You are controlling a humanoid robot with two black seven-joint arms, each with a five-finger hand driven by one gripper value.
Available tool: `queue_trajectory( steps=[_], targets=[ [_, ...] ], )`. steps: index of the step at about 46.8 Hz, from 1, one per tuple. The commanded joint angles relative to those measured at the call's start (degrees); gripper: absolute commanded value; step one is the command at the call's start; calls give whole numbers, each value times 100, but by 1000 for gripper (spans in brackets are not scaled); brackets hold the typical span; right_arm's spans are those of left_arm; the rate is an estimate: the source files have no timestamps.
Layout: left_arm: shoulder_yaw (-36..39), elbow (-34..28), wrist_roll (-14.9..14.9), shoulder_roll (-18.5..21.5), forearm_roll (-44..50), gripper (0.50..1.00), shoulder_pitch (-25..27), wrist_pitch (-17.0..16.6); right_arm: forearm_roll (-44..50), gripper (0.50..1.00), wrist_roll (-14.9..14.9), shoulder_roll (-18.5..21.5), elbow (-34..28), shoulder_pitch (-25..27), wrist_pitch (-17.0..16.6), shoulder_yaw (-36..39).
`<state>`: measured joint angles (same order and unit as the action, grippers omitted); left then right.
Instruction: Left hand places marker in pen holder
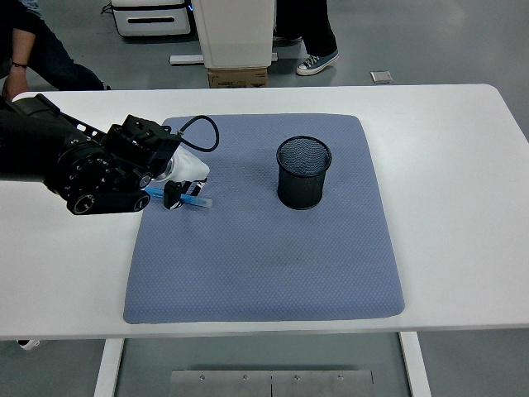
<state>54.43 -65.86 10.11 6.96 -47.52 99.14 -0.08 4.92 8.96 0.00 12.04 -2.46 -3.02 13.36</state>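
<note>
Gripping the blue marker (192, 200) low over the mat's (264, 265) left side, the left hand's (178, 184) fingers were clenched around it; the mesh pen holder (303, 172) stood well apart, carrying and dropping remained.

High head view over table (463, 165)
</note>
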Motion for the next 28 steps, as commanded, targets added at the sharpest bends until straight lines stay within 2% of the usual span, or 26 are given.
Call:
queue_trajectory(
  steps=[1, 28],
  targets=[
    [-20, 100, -9, -36, 6, 500, -8, 17, 0, 1000, 0, 0, 0, 0, 3, 0],
    [-257, 495, -44, -115, 76, 500, 0, 175, 0, 1000, 0, 0, 0, 0, -6, 0]
  ],
)
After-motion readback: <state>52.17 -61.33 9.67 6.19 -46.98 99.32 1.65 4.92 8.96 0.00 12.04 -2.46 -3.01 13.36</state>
